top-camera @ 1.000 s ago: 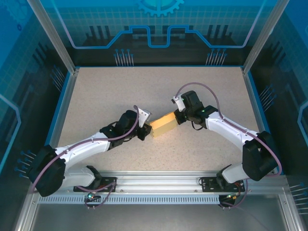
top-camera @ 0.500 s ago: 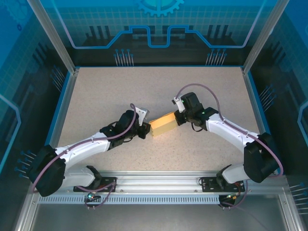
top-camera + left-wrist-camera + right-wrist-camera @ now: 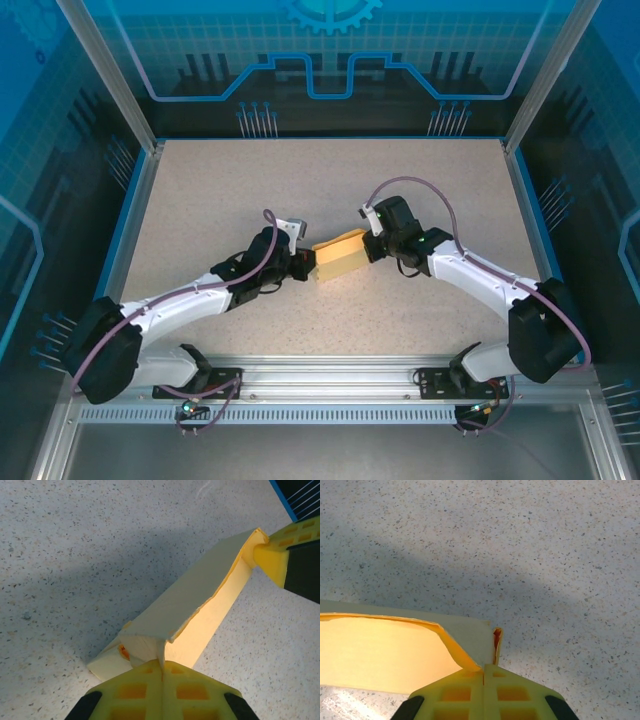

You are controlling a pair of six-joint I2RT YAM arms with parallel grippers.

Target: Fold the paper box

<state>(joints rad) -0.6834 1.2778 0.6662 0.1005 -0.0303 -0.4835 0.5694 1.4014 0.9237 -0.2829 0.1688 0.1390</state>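
The paper box (image 3: 339,255) is a pale yellow cardboard piece held between both arms near the table's middle. My left gripper (image 3: 303,264) is shut on a flap at its left end. In the left wrist view the box (image 3: 200,605) runs up and right from my closed gripper (image 3: 162,664), with the other arm's yellow finger (image 3: 272,560) at the far end. My right gripper (image 3: 372,246) is shut on the box's right end. The right wrist view has a thin flap of the box (image 3: 465,640) pinched at the gripper (image 3: 484,667), the open panel spreading left.
The speckled table (image 3: 250,190) has a blue rim and metal frame posts (image 3: 110,75) at its corners. A rail (image 3: 330,375) with both arm bases runs along the near edge. Free surface lies behind and on both sides of the box.
My left gripper has closed on the box's left flap and shifted slightly right and back. The box has risen a little and its left end has turned. The right gripper stays shut.
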